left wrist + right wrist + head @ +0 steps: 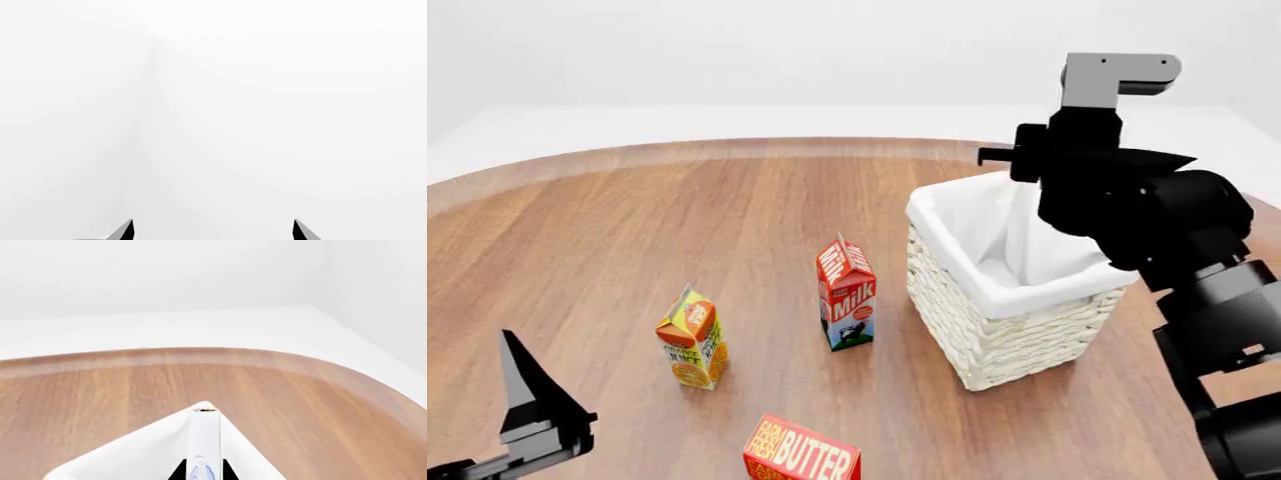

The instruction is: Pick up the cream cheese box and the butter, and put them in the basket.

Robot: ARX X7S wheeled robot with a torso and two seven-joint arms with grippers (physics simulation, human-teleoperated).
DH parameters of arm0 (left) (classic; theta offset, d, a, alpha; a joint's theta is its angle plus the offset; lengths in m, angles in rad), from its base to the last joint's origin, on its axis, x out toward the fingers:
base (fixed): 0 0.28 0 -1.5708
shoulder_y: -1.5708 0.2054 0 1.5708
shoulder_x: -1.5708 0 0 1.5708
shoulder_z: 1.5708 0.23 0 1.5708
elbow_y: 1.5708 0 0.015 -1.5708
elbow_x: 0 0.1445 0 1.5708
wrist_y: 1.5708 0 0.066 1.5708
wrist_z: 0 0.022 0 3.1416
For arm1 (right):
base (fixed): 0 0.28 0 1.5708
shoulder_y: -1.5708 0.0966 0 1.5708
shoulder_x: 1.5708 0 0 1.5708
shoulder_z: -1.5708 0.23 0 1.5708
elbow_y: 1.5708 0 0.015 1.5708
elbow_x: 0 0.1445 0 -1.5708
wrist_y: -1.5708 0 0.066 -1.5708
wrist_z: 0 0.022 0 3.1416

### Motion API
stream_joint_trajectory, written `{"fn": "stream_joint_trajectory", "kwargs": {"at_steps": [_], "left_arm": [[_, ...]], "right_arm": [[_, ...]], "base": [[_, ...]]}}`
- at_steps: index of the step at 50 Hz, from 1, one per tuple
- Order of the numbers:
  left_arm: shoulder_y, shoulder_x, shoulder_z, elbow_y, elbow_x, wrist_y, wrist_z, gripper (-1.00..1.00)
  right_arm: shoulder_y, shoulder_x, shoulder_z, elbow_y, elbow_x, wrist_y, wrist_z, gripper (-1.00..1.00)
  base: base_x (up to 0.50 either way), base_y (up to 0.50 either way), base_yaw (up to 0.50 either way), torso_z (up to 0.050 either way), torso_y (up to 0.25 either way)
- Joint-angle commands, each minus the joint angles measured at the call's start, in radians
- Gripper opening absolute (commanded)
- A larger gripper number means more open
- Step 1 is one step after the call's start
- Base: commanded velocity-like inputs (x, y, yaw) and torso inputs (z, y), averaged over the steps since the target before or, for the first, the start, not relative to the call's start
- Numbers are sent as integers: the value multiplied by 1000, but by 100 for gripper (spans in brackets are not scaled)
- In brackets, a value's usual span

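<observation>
My right gripper is shut on the cream cheese box, a thin white box with blue marks seen edge-on. It is held over the white liner of the basket. In the head view my right arm hangs over the wicker basket and hides the box. The butter, a red-orange box with pale lettering, lies at the table's front edge. My left gripper is open and empty, low at the front left, well left of the butter. Its wrist view shows only white background between its tips.
A red-and-white milk carton stands just left of the basket. An orange juice carton stands further left and nearer. The round wooden table curves away at the back, with white floor beyond.
</observation>
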Motion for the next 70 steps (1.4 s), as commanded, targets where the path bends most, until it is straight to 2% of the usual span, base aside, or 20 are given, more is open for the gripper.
{"fn": "stream_joint_trajectory", "kwargs": {"at_steps": [1, 15, 42, 70], "left_arm": [[-4, -4, 0, 0, -3, -4, -1, 100], [-5, -5, 2, -2, -3, -4, -3, 100], [-7, -8, 3, -3, -4, -7, -7, 100], [-13, -11, 6, -2, -3, -12, -11, 100]], "right_arm": [[3, -6, -1, 47, -48, -20, -10, -100], [-19, -8, -6, 76, -58, -30, -8, -100], [-38, -70, -35, 205, -102, -101, -100, -100], [-43, -68, -36, 206, -111, -99, -93, -100]], "base": [[0, 0, 0, 0, 0], [0, 0, 0, 0, 1], [0, 0, 0, 0, 0], [0, 0, 0, 0, 1]]}}
